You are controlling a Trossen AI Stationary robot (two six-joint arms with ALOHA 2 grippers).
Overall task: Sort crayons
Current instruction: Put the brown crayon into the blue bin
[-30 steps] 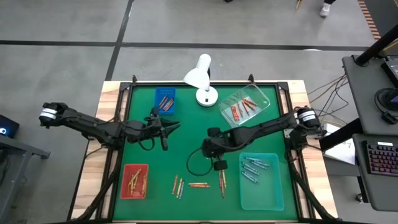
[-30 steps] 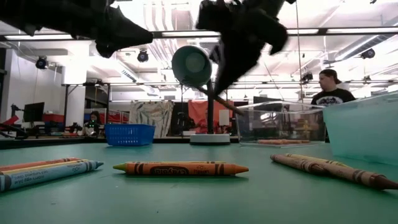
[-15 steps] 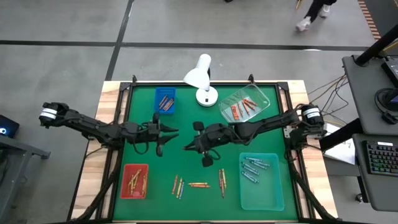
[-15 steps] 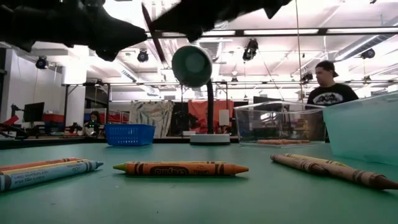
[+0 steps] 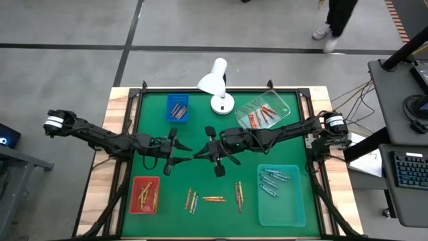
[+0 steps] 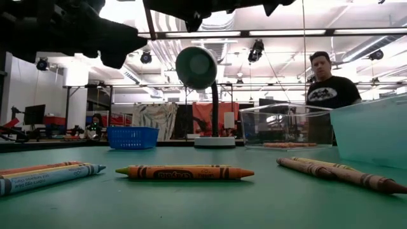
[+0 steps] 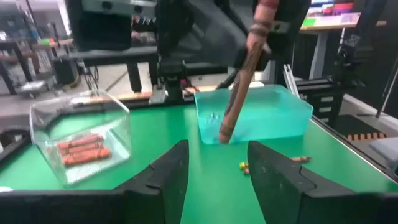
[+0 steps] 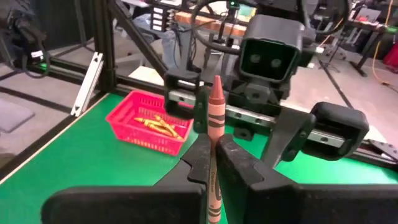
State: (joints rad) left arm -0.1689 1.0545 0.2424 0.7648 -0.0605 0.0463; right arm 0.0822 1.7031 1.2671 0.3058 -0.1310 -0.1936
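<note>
My right gripper (image 5: 204, 151) is above the table's middle, shut on a brown crayon (image 8: 215, 118). The crayon also shows in the left wrist view (image 7: 240, 87). My left gripper (image 5: 175, 148) faces it from the left, open and empty (image 7: 214, 171). The crayon's blunt end is just in front of the gap between the left fingers. Several loose crayons (image 5: 214, 198) lie flat on the green mat near the front edge. In the low view they show as an orange one (image 6: 184, 172), a blue one (image 6: 54, 176) and a brown one (image 6: 337, 172). My right gripper pinches the brown crayon's upper shaft between its two fingers, toward the pointed end. The fingers come from the table's right, slanting down. The crayon stands roughly upright across the fingertips, its point up, lifted clear of the mat.
A blue tray (image 5: 177, 108) with orange-brown crayons and a clear tray (image 5: 262, 114) with red ones stand at the back, beside a white lamp (image 5: 215, 84). A red tray (image 5: 144, 195) and a teal tray (image 5: 281, 194) stand at the front. A person (image 6: 327, 83) stands beyond the table.
My right gripper has risen from the loose crayons with the brown crayon and gone toward the table's left, to my left gripper. It has turned from pointing down to slanting leftward. My left gripper has shifted a little toward the near edge.
</note>
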